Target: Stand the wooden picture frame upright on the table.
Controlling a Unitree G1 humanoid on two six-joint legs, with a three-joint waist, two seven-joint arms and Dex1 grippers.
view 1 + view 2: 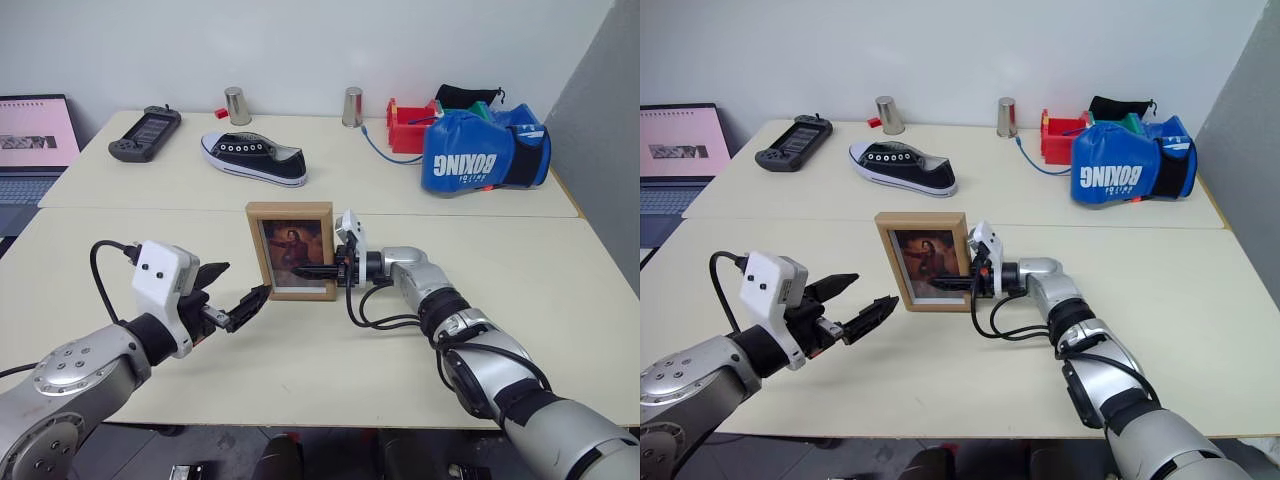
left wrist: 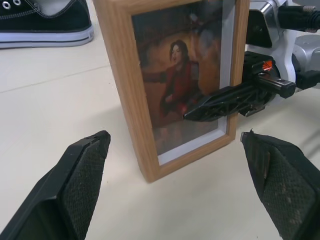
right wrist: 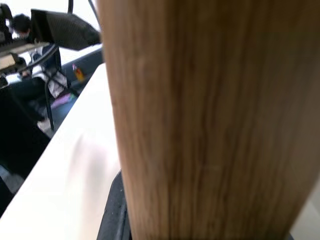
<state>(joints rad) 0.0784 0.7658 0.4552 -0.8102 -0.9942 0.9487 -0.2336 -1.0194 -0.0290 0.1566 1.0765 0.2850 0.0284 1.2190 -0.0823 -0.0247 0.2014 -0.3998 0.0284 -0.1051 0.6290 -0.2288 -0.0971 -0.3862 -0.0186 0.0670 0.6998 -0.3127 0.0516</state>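
Observation:
The wooden picture frame [image 1: 280, 245] stands upright on its short side in the middle of the cream table [image 1: 330, 360], with its dark portrait facing me. Its bottom edge appears to rest on the tabletop. My right gripper [image 1: 322, 272] reaches in level from the right and is shut on the frame's right edge, one black finger [image 2: 225, 100] lying across the front glass. The frame's wood [image 3: 210, 120] sits close in front of the right wrist camera. My left gripper [image 1: 245, 282] hovers open just left of the frame, apart from it, with its fingers [image 2: 75, 185] spread wide.
On the far table lie a black sneaker [image 1: 253, 158], a handheld game console [image 1: 145, 133], two metal cups [image 1: 237, 105], a red bin [image 1: 408, 125] and a blue boxing glove [image 1: 482, 150]. A laptop [image 1: 35, 140] sits at far left. A seam separates the two tabletops.

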